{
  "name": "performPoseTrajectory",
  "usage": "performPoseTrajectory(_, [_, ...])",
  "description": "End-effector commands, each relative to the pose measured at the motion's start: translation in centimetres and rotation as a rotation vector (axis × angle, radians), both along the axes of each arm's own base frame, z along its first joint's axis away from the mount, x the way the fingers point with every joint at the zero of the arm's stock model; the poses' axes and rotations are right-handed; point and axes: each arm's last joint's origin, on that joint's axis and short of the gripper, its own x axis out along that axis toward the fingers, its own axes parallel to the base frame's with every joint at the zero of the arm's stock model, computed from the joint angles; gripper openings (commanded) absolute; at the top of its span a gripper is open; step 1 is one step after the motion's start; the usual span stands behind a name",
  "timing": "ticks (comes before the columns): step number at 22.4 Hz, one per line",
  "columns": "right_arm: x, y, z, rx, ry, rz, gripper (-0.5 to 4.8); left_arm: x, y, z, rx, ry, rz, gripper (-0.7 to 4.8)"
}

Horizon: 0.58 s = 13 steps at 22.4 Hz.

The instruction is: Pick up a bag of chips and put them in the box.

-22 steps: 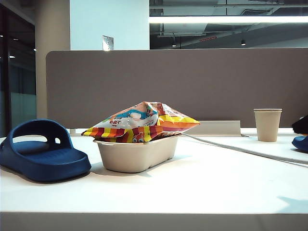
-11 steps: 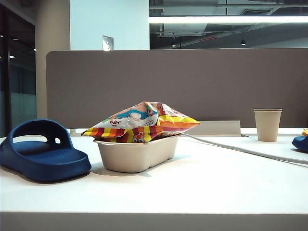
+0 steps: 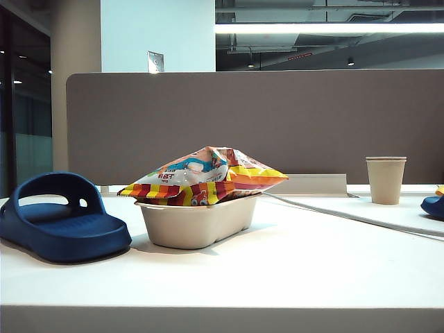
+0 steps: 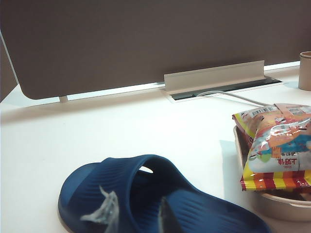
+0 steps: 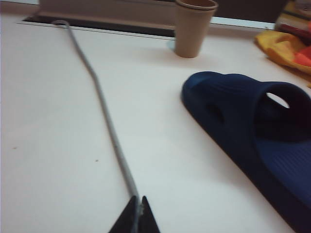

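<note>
Leaving view: a dark shape at the 3 o'clock edge of the exterior view a second earlier, probably the right arm, was gone half a second later and was not there now.
Right gripper: the right gripper [image 5: 136, 216] had its jaws pressed together with nothing between them. It sat low over the table [image 3: 291, 270], its tips right over the cable [image 5: 104, 116], with the second slipper [image 5: 248, 126] and the cup [image 5: 194, 26] beyond.
Left gripper: the left gripper [image 4: 137, 213] hung over the slipper [image 4: 146, 194] with jaws a little apart and empty. No exterior picture showed it.
Bag: the bag [image 3: 205, 177] lay on the box [image 3: 198, 222], resting across the rim with both ends overhanging, exactly as in the two earlier pictures.
Surroundings: the slipper sat at 9 o'clock from the box, the cup at 3 o'clock and well apart, and none of them had shifted.
Meaning: the bag looked delivered and let go, and neither gripper touched it.
Remaining: judged done. The bag rode high rather than sunk inside, so a nudge could tip it off.
</note>
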Motion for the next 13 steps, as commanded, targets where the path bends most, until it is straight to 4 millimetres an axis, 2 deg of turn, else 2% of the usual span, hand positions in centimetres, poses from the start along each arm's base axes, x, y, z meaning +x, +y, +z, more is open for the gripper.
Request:
performPoseTrajectory(1, [0.08,-0.47,0.15,0.005,-0.018,-0.047,0.00,-0.02,0.00,0.19,-0.001,-0.014,0.000,1.11])
performPoseTrajectory(13, [-0.35,-1.31,0.99,0.017,-0.120,-0.126,0.00,-0.02,0.00,0.19,-0.001,-0.014,0.000,1.11])
